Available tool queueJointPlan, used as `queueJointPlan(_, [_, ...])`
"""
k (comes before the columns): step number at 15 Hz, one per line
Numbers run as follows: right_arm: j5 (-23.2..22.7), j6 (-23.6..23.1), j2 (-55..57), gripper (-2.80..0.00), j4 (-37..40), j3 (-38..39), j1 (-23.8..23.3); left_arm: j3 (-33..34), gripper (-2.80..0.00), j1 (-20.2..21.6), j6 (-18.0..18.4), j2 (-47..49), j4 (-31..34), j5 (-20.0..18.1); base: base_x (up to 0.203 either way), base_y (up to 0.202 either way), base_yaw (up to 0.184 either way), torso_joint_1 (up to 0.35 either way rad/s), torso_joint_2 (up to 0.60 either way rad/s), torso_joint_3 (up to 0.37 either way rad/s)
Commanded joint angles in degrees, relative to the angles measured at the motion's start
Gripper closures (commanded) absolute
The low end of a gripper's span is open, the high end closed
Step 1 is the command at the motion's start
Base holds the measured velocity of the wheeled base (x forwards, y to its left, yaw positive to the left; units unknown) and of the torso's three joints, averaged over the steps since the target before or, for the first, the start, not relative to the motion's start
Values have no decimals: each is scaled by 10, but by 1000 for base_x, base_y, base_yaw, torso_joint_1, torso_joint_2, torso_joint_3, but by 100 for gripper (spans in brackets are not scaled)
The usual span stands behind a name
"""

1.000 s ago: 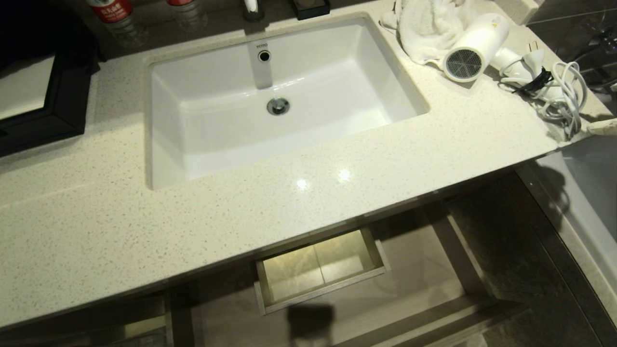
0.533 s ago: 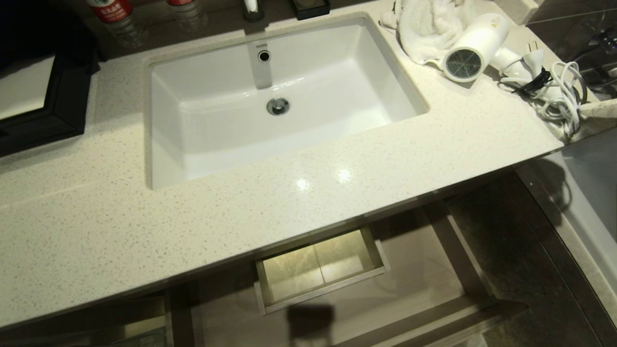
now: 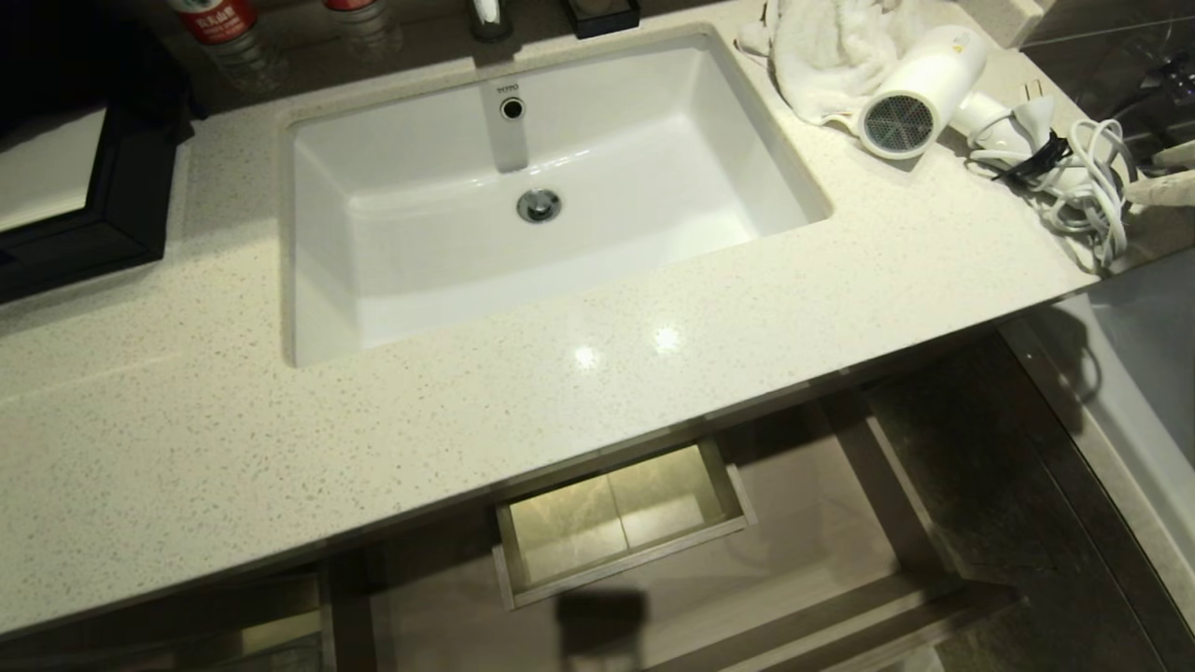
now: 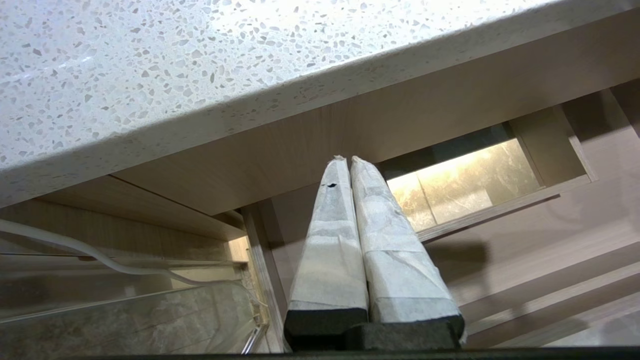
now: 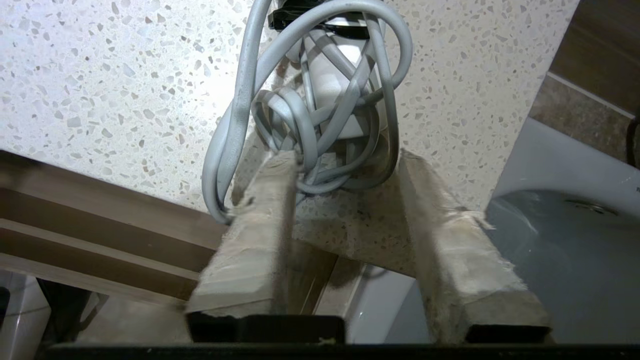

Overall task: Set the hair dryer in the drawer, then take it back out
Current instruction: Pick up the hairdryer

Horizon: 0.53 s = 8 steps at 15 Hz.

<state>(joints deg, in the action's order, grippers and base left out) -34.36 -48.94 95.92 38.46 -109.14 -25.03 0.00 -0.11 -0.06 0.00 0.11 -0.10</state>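
The white hair dryer [image 3: 920,93] lies on the counter's far right, grey grille facing the sink, beside a white towel. Its grey cord [image 3: 1088,182] is coiled by the counter's right edge. My right gripper [image 3: 1167,173] reaches in from the right edge at the coil. In the right wrist view it [image 5: 345,157] is open, and loops of cord [image 5: 310,115] lie between its fingertips in front of the white handle [image 5: 340,85]. The drawer [image 3: 812,532] stands pulled out below the counter, with the cutout showing in its base. My left gripper [image 4: 346,159] is shut and parked under the counter's edge.
A white sink [image 3: 597,252] fills the middle of the speckled countertop [image 3: 467,439]. The towel [image 3: 822,56] touches the dryer's barrel. Bottles [image 3: 224,28] stand at the back left and a black frame [image 3: 103,205] at the left. A white tub rim [image 3: 1139,373] lies right of the counter.
My right gripper's fingers have moved from the counter's right corner up along its edge to the cord coil. Hair dryer, cord and drawer have not moved.
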Motion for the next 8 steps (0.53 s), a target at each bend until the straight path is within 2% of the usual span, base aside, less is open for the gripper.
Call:
queueJointPlan(1, [-3,-5,-11,0,18,3,0,0,0,0,0,0,0,0,0,0,0,0,0,0])
queueJointPlan(4, [-7,-6,-20,0,36,5,4,0,0,0,0,0,0,0,0,0,0,7,-15,6])
queueJointPlan(8, [-16,-9,-27,0,45,8,5,0,0,0,0,0,0,0,0,0,0,229,-181,51])
